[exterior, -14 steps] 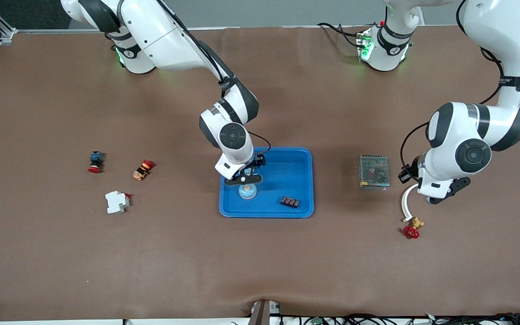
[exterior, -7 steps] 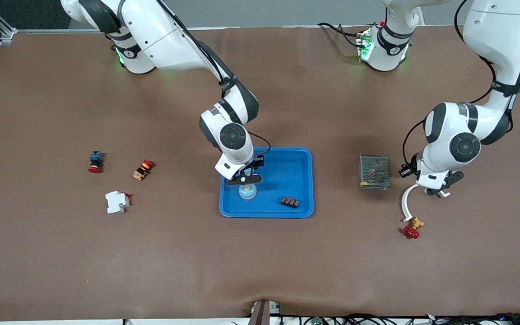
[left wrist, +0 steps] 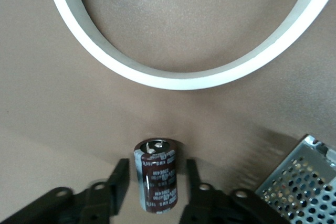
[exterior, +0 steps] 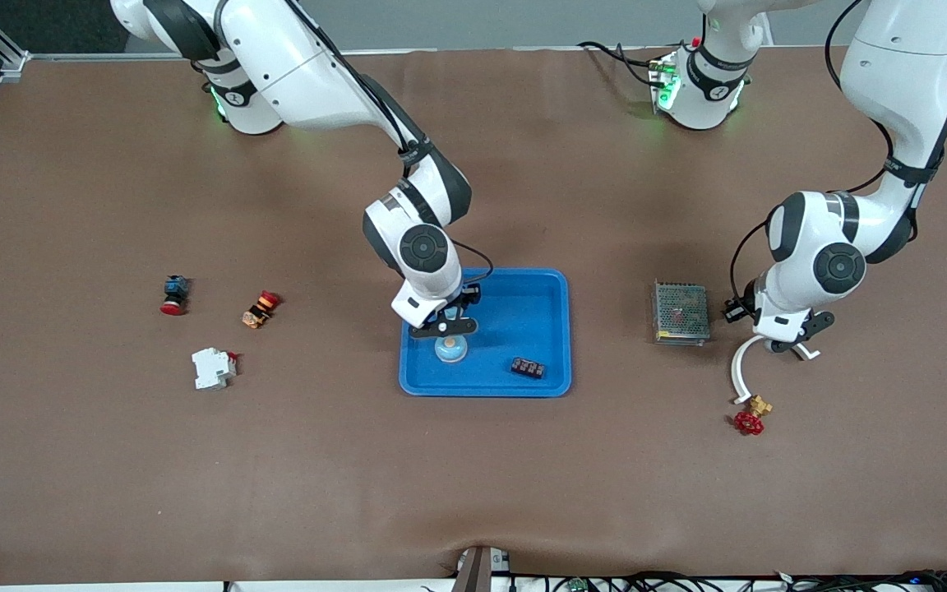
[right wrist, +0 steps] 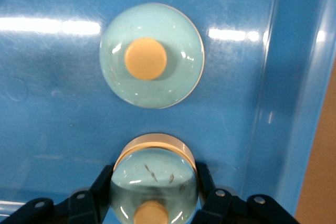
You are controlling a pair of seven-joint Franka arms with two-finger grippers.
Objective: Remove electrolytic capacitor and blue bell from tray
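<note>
The capacitor (left wrist: pixel 156 177), a dark brown cylinder with pale print, stands between the fingers of my left gripper (left wrist: pixel 156 167), with a gap on each side, so the gripper is open around it. In the front view that gripper (exterior: pixel 787 345) hangs low over the table beside a metal mesh box, and it hides the capacitor. My right gripper (right wrist: pixel 154 184) is shut on the bell (right wrist: pixel 155 174), a pale blue dome with a tan button, inside the blue tray (exterior: pixel 539 288). The front view shows this gripper (exterior: pixel 443 327) over the tray's end toward the right arm.
A second pale blue dome (right wrist: pixel 151 56) sits on the tray floor beside the held bell. A black terminal block (exterior: pixel 528 367) lies in the tray. A metal mesh box (exterior: pixel 681 312), a white curved strip (exterior: pixel 738 372) and a red-handled valve (exterior: pixel 750 419) surround the left gripper. Switches (exterior: pixel 212 367) lie toward the right arm's end.
The left arm has drawn its hand a little toward the mesh box, and its jaws have come apart around the capacitor. The right arm has stayed over the tray.
</note>
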